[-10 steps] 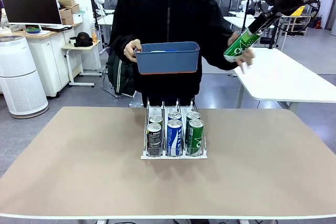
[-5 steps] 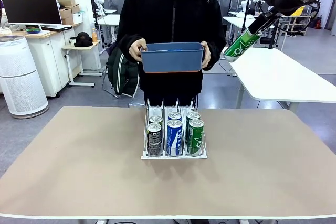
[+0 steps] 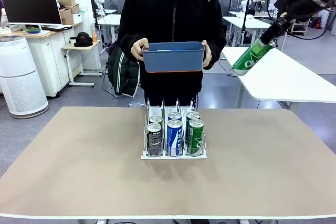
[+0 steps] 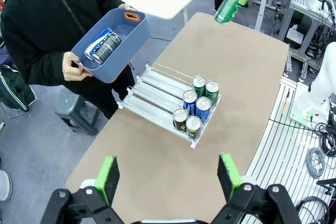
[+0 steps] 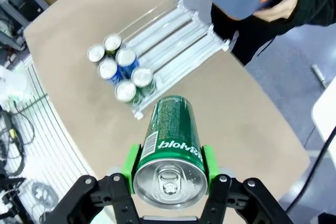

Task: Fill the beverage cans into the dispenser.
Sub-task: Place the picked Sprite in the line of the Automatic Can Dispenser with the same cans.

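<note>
Green can is up in the air at about 2 o'clock from dispenser, well apart from it and tilted. Right gripper is clamped on it, green pads on either side of the body near the silver top. It is not yet in a lane.

Dispenser sits mid-table, lanes running 12 to 6. Six cans are loaded, two per lane, upright, bunched at the 6 o'clock end: black pair in the 9 o'clock lane, blue pair in the middle, green pair in the 3 o'clock lane. The 12 o'clock half of every lane is bare, so there is room.

Left to do, my read: the held can goes into a lane from the 12 o'clock end, likely the green one. At least two more cans lie on their sides in bin, one blue, one dark. Roughly two thirds done, not finished.

Person holds the bin in both hands at 12 o'clock of the dispenser, raised beyond the far edge of table.

Left gripper hangs high, around 10 o'clock from the dispenser in the front view, jaws wide apart, nothing between them.

Materials:
- Cans: slim tall cylinders, smooth printed metal, silver pull-tab tops. Probably slick and easy to dent.
- Dispenser: clear rigid acrylic, thin upright dividers, white base.
- Bin: blue matte plastic, rounded rectangle, orange at the handle cutout.
- Table: flat, tan, matte, rounded corners.
</note>
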Motion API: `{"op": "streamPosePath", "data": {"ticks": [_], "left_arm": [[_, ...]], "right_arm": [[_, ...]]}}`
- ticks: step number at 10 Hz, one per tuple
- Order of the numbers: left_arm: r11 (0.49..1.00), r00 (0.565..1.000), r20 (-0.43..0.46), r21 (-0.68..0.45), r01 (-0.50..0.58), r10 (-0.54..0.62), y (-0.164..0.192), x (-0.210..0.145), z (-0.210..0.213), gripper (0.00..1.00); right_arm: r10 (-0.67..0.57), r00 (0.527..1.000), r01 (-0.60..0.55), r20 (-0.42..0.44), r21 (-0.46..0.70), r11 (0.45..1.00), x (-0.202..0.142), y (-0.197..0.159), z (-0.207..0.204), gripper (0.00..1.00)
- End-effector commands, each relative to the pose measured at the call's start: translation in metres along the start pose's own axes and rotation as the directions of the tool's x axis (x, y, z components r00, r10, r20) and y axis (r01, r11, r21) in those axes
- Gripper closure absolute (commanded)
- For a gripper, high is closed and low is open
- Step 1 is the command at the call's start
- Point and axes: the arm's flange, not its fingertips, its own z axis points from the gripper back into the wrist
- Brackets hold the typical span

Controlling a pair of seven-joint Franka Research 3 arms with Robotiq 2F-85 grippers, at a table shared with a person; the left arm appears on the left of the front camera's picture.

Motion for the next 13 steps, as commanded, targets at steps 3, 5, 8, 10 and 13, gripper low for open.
{"op": "streamPosePath", "data": {"ticks": [3, 5, 8, 10, 13], "left_arm": [[1.000, 1.000, -0.002, 0.005, -0.003, 0.003, 0.001, 0.000, 0.000, 0.00], [1.000, 1.000, -0.002, 0.005, -0.003, 0.003, 0.001, 0.000, 0.000, 0.00], [1.000, 1.000, -0.002, 0.005, -0.003, 0.003, 0.001, 0.000, 0.000, 0.00], [1.000, 1.000, -0.002, 0.005, -0.003, 0.003, 0.001, 0.000, 0.000, 0.00], [1.000, 1.000, -0.002, 0.005, -0.003, 0.003, 0.001, 0.000, 0.000, 0.00]], "right_arm": [[0.010, 0.996, -0.014, -0.087, -0.055, 0.998, -0.035, 0.042, -0.043, 0.42], [-0.010, 0.991, 0.003, -0.137, -0.058, 0.998, -0.039, 0.058, -0.073, 0.42], [0.047, 0.984, -0.055, -0.169, -0.044, 0.998, -0.025, 0.057, -0.089, 0.42], [0.018, 0.986, -0.020, -0.167, -0.011, 1.000, -0.042, 0.060, -0.090, 0.42], [0.027, 0.985, -0.027, -0.173, -0.002, 1.000, -0.041, 0.058, -0.094, 0.42]]}}
